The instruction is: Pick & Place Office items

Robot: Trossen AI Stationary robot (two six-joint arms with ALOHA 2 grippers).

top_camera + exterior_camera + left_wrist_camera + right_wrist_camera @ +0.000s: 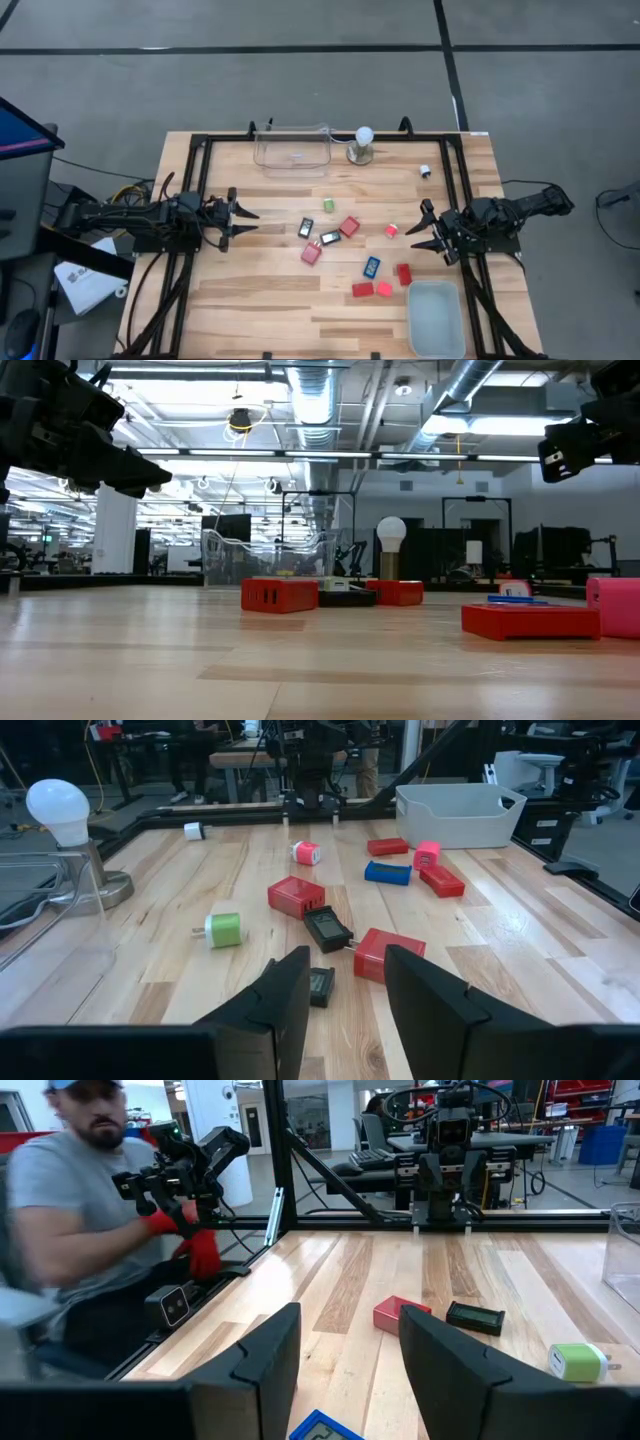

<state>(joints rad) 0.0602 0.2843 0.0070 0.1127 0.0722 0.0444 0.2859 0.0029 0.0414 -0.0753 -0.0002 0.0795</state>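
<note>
The wooden surface (250, 300) is made of long pale planks, with a black metal frame along its sides. A clear plastic bin (292, 148) sits at the far edge; its see-through walls are hard to make out. A pale bin (436, 318) with rounded corners sits at the near right and is cut off at the bottom of the high view. Beside the clear bin stands a white ball on a round metal base (362, 144).

The left end effector (243, 222) hangs over the left side of the surface with nothing in it. Going by the reading its fingers are part open, and the wrist view shows a gap between them. The right end effector (421, 229) hangs over the right side, fingers apart, empty.

The office items (349, 226) lie spread on the middle of the surface between the two arms. Most are small red and pink blocks. One is blue (372, 266), one green (328, 204), and a little white one (425, 171) lies far right. In the low view, most of them hide behind the near red blocks.

A person in a grey shirt (70, 1230) with red gloves sits past the surface, blurry.
</note>
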